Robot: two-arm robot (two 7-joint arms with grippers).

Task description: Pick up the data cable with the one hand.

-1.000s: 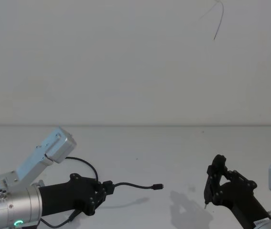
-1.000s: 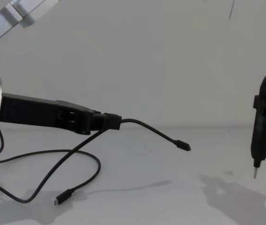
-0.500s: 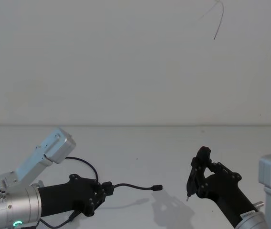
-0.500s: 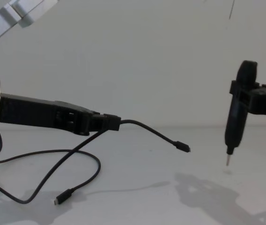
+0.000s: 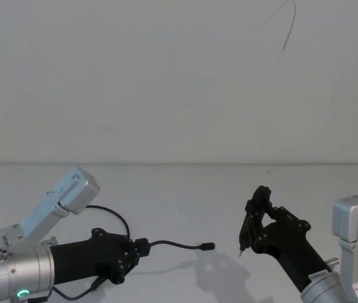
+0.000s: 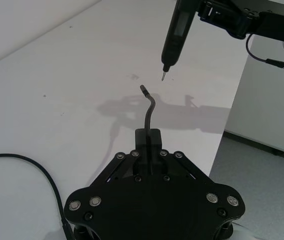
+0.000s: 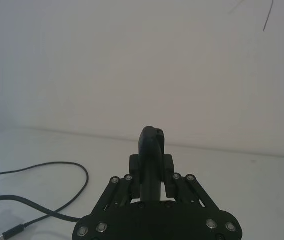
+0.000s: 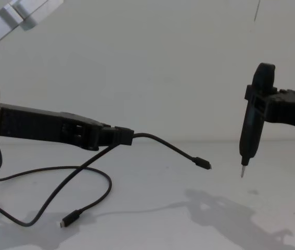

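Plainly, the white table (image 5: 179,189) lay beneath the left gripper (image 5: 142,246), whose black jaws, ahead of a thick silver cylinder (image 5: 14,276) with a green ring (image 5: 22,294), were pressed tight on the data cable (image 8: 163,143). Off to that gripper's right, well apart from it, hung the right gripper (image 8: 259,104), clamped around a slim black tool (image 8: 250,133) held nearly upright, pale tip down, clear of the table. From the left gripper a short stretch of cable arched forward in the air to a small plug (image 8: 203,163), near the tool's tip but not touching. The rest drooped below the gripper and looped on the table, its other plug (image 8: 69,220) lying flat.
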